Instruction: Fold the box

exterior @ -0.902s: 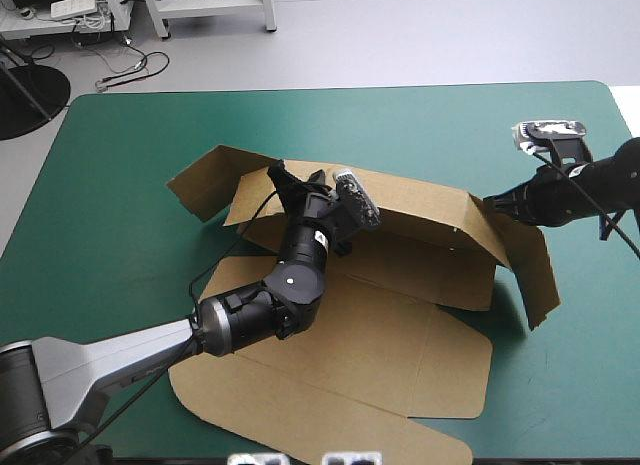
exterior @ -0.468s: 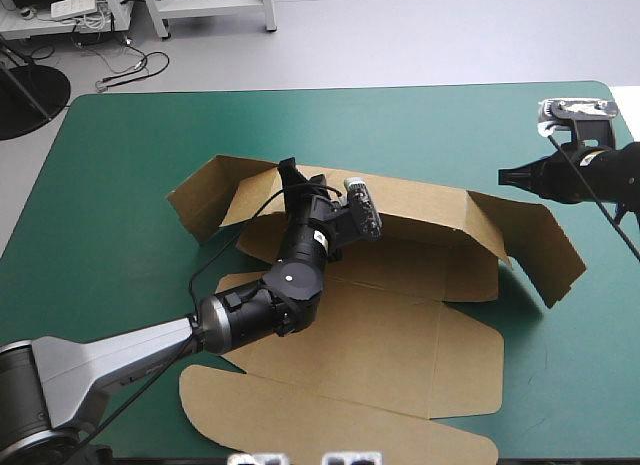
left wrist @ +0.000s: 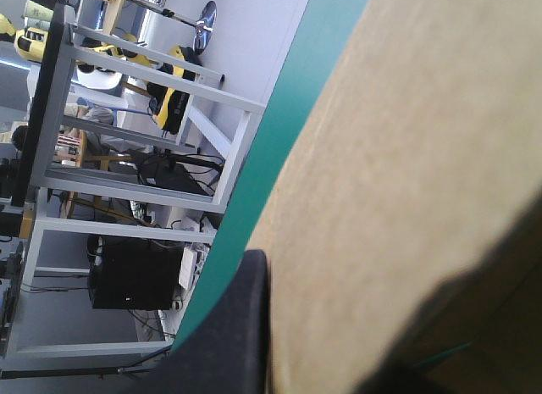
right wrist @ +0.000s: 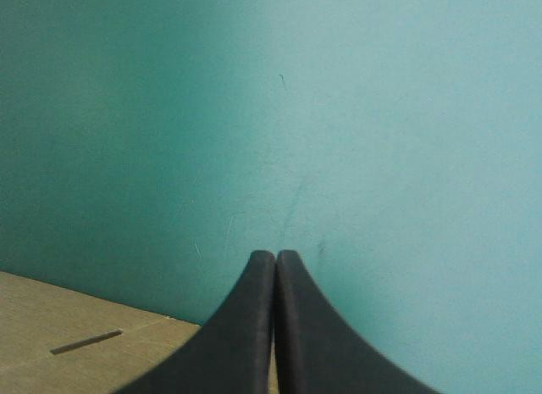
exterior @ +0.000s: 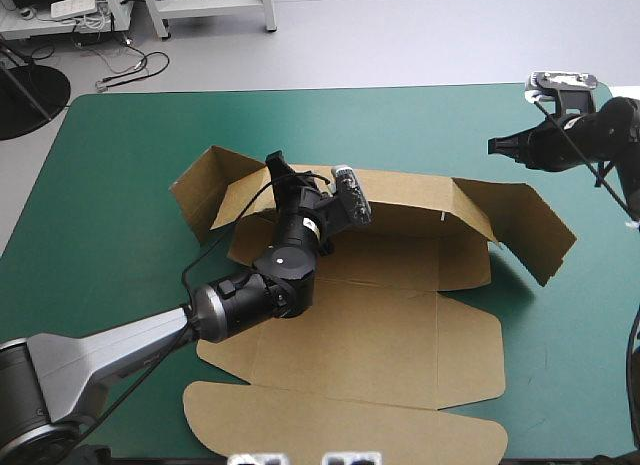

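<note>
Early stage. My left jaws clamp the box (exterior: 380, 335) back wall, raised; right jaws closed, empty. Front panels, lid lie flat.

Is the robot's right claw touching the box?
Apart. The high view shows teal-green cover between the right gripper and the box.
</note>
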